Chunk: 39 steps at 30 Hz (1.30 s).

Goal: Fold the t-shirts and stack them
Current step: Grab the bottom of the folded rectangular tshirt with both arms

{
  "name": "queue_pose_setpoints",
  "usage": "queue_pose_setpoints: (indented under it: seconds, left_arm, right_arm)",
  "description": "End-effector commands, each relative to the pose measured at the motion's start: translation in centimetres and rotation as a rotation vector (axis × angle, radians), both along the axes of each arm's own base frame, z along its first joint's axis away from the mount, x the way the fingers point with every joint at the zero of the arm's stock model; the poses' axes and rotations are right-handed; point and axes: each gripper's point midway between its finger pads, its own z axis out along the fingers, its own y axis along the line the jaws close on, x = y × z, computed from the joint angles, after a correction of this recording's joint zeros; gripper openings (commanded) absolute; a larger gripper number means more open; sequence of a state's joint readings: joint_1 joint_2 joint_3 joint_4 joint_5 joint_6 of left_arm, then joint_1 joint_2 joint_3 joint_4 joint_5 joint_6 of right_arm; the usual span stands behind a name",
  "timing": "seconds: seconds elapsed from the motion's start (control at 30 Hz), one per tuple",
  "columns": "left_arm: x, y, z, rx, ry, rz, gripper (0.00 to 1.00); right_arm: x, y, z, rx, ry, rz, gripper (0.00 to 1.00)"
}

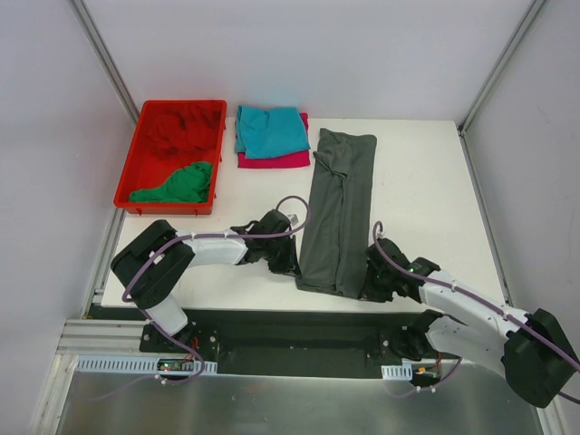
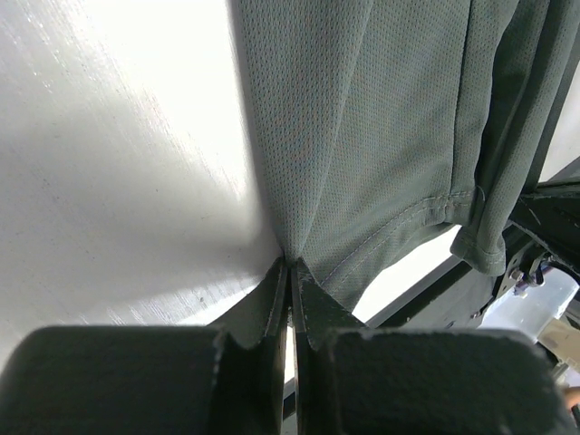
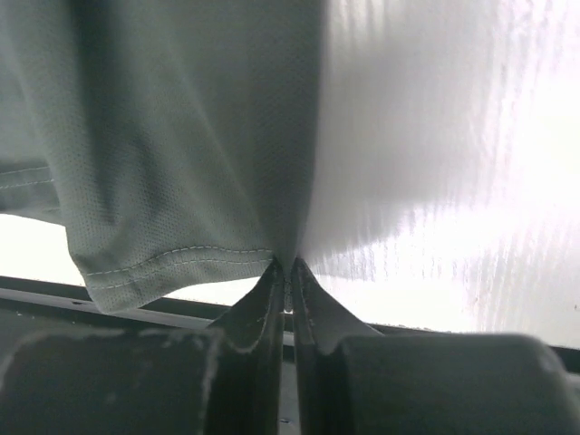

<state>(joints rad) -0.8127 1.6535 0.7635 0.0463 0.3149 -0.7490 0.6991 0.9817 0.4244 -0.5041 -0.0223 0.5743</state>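
The dark grey t-shirt (image 1: 335, 208) lies as a long narrow folded strip down the middle of the white table (image 1: 435, 181). My left gripper (image 1: 292, 265) is shut on its near left hem corner (image 2: 299, 245). My right gripper (image 1: 366, 288) is shut on its near right hem corner (image 3: 272, 240). A folded teal t-shirt (image 1: 270, 130) lies on a folded magenta t-shirt (image 1: 276, 159) at the back. A crumpled green t-shirt (image 1: 177, 185) and a red t-shirt (image 1: 177, 127) lie in the red bin (image 1: 127, 181).
The red bin stands at the table's back left corner. The table's near edge and a black rail (image 1: 299, 322) run just in front of both grippers. Grey walls close the sides and back.
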Motion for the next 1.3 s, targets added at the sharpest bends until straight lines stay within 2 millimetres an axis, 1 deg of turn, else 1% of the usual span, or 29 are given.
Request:
queue_pose_setpoints:
  seconds: [0.0, 0.17, 0.23, 0.43, 0.6, 0.67, 0.8, 0.87, 0.93, 1.03, 1.1, 1.13, 1.2, 1.27]
  left_arm:
    - [-2.6, 2.8, -2.5, 0.114, 0.062, -0.009, 0.00]
    - [-3.1, 3.6, -2.8, 0.134, 0.071, -0.003, 0.00]
    - [-3.7, 3.7, -2.5, 0.119, 0.089, -0.011, 0.00]
    - [-4.9, 4.1, -1.6, 0.083, 0.096, -0.019, 0.00]
    - [-5.8, 3.0, -0.2, 0.031, 0.101, -0.049, 0.00]
    - [-6.8, 3.4, -0.1, 0.023, 0.119, -0.054, 0.00]
    - [-8.6, 4.7, 0.7, -0.006, 0.146, -0.040, 0.00]
    - [-9.0, 5.0, 1.3, -0.022, 0.134, -0.037, 0.00]
    - [-9.0, 5.0, 2.1, -0.047, 0.110, -0.034, 0.00]
    - [-8.4, 4.5, 3.3, -0.076, 0.076, -0.038, 0.00]
    - [-7.5, 3.5, 4.7, -0.107, 0.037, -0.051, 0.00]
    - [-7.0, 3.2, 5.1, -0.111, 0.022, -0.051, 0.00]
    - [-5.6, 2.5, 6.0, -0.102, 0.000, -0.030, 0.00]
    - [-3.9, 1.9, 6.7, -0.099, -0.004, 0.004, 0.00]
  right_arm:
    - [-2.2, -2.1, -0.6, -0.058, 0.066, -0.044, 0.01]
    - [-2.9, -2.7, 0.3, -0.031, 0.039, -0.051, 0.01]
    - [-2.8, -2.4, 0.6, 0.000, 0.011, -0.049, 0.01]
    - [-2.8, -0.1, 1.0, 0.154, -0.023, -0.012, 0.01]
    - [-3.0, 2.0, 2.4, 0.249, -0.038, 0.051, 0.01]
    - [-3.6, 2.6, 3.0, 0.274, -0.043, 0.062, 0.01]
    - [-6.2, 3.8, 3.7, 0.343, 0.022, 0.133, 0.01]
    - [-7.1, 4.2, 4.2, 0.370, 0.031, 0.151, 0.01]
    - [-7.1, 4.3, 5.2, 0.379, -0.004, 0.158, 0.01]
    - [-6.6, 4.6, 6.9, 0.421, -0.076, 0.175, 0.01]
    - [-5.8, 4.7, 7.6, 0.419, -0.123, 0.172, 0.01]
    - [-5.1, 4.5, 7.8, 0.401, -0.154, 0.162, 0.01]
    - [-3.0, 4.0, 8.0, 0.333, -0.230, 0.101, 0.01]
    - [-1.2, 3.4, 8.8, 0.279, -0.298, 0.063, 0.00]
